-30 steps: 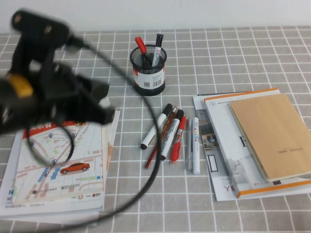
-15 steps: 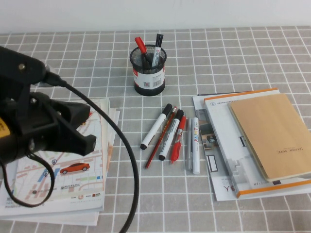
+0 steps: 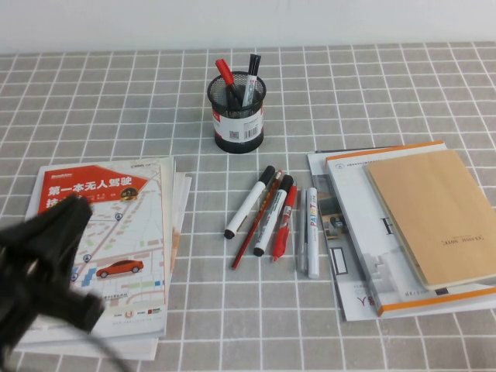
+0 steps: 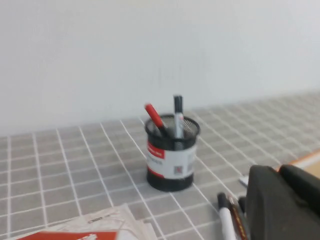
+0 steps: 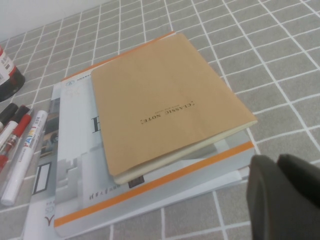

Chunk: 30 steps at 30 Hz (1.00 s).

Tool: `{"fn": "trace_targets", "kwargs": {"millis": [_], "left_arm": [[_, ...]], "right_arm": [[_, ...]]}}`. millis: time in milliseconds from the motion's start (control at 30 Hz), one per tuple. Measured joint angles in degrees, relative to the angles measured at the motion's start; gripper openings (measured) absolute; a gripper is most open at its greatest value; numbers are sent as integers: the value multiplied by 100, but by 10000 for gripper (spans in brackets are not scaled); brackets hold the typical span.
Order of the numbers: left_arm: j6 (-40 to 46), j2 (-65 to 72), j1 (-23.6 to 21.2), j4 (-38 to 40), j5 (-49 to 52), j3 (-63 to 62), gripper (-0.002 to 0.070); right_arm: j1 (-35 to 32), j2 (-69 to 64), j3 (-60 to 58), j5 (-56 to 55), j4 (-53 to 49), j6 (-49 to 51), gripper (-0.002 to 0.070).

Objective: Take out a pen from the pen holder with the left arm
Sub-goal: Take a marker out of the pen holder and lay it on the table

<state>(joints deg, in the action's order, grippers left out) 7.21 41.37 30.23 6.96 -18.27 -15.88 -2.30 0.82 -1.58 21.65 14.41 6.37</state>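
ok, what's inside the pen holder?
Pen holder: a red-capped pen and a black-capped pen stick out; lower ends hidden by its wall. Left end effector near-left by the map booklet, right end effector beside the notebook.

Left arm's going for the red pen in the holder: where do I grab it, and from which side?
Take the red pen by its top, which sticks out above the holder rim, coming from above. It leans left, apart from the black pen. The left tool, shut, hangs over the booklet; the right tool hovers near the notebook.
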Motion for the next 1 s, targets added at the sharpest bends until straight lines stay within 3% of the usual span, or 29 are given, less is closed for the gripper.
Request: {"fn": "trace_targets", "kwargs": {"millis": [133,300,467,667,833,1000], "left_arm": [[0,-716,0,536,-1204,1259,0],[248,-1598,-320,1250,-1110,1718,0],[898,-2264,-1087,940,-367,1718,0],[624,-2973,-2137,13,1164,1722,0],[220,-3660,-2563,-505,2430,1731,0],[153,-4137,-2616,-585,3380,1731,0]], "right_arm": [[0,0,0,0,13,0,-13],[0,0,0,0,40,0,-13],[0,0,0,0,83,0,-13],[0,0,0,0,106,0,-13],[0,0,0,0,105,0,-13],[0,0,0,0,105,0,-13]]}}
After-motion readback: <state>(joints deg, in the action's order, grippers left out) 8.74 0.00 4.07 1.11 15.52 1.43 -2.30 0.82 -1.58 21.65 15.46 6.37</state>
